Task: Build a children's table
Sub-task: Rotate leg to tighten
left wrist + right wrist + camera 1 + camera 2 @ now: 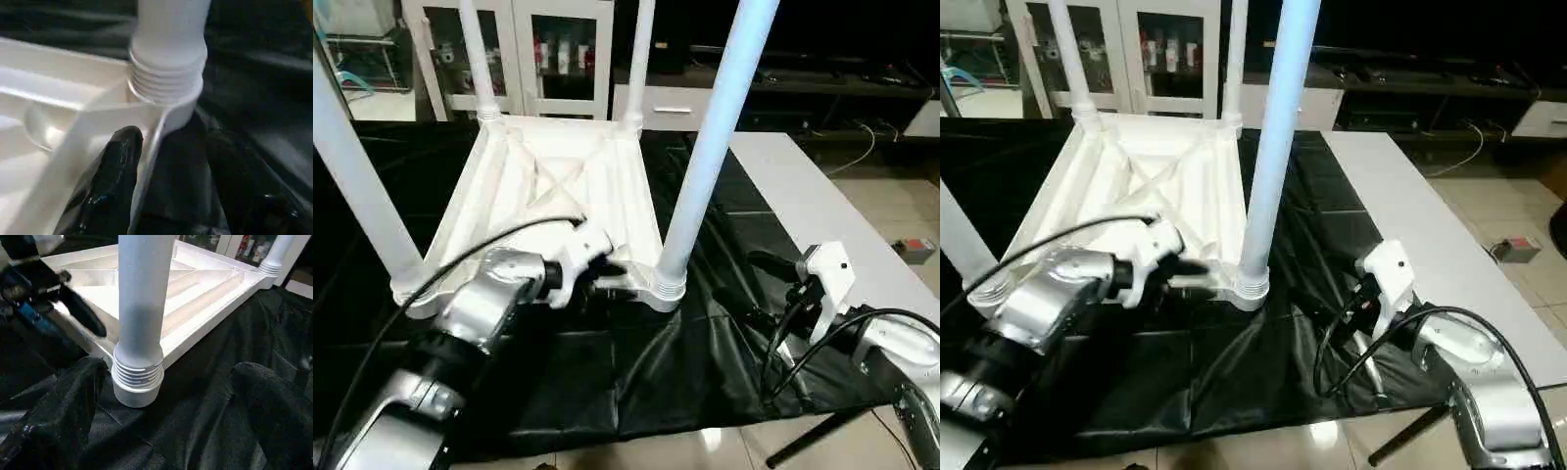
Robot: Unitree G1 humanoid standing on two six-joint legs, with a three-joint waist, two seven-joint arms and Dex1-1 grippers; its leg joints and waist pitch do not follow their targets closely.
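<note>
The children's table lies upside down on a black cloth, the ribbed white underside of its top (558, 186) facing up. Its white legs stand upright in the corner sockets: near right (715, 137), near left (362, 186) and two at the back (478, 59) (639, 59). My left gripper (612, 279) sits at the top's near rim, just left of the near right socket (168, 83). Its fingers (112, 181) are spread, one inside the rim and one outside. My right gripper (766, 292) hovers wide open over the cloth to the right of that leg (142, 298), holding nothing.
The black cloth (636, 362) covers the work surface, and a bare white tabletop (822, 215) runs along its right side. White cabinets (558, 49) and a dark shelf stand behind. Cables hang from both wrists. A small red-topped box (914, 248) lies on the floor.
</note>
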